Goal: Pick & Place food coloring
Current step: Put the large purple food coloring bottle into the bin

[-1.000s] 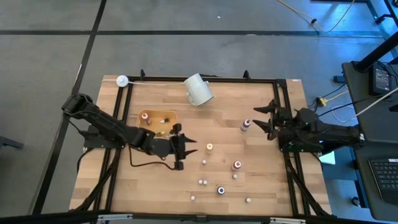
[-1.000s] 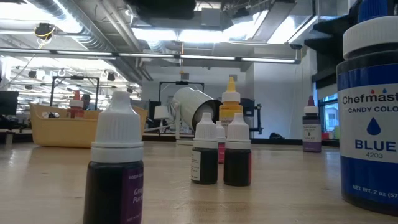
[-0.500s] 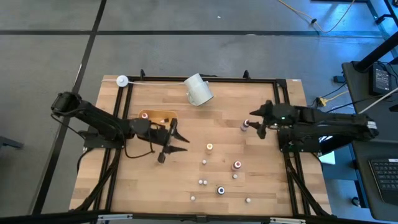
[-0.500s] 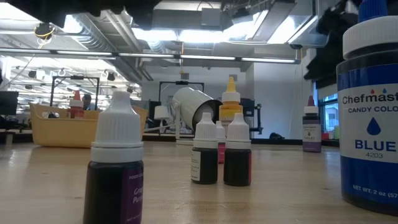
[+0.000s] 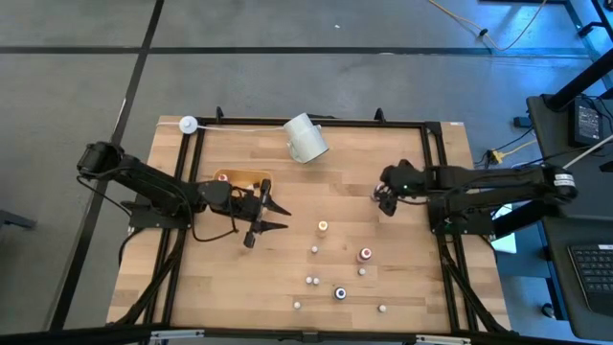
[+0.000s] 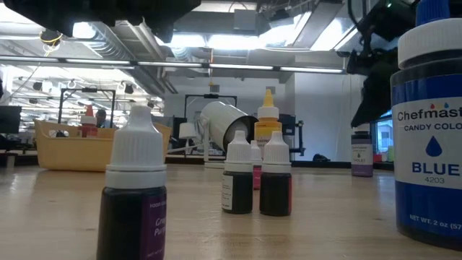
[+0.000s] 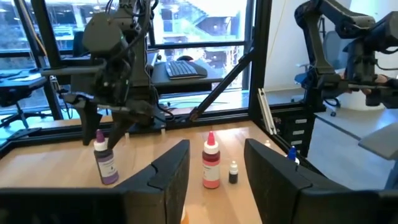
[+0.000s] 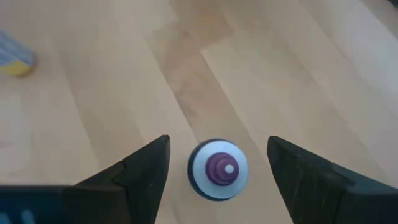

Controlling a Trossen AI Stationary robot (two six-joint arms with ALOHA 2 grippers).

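Now, from above, the right claw (image 5: 384, 196) has been brought inward over the purple-capped bottle (image 5: 379, 195) near the tabletop's (image 5: 421, 287) right edge; a pick is judged imminent. In its wrist view, the fingers (image 8: 140, 174) are spread wide, flanking the cap untouched. Beside the tray (image 5: 241, 177), the left claw (image 5: 273, 216) is held apart, empty.

Colours on the pale wood bench (image 5: 239, 278)

A purple-tipped bottle (image 8: 217, 169) wore a whitish cap; the cup (image 5: 306, 139) was white, the tray (image 6: 86, 148) yellow-orange, and one big bottle (image 6: 427, 144) had a blue label.
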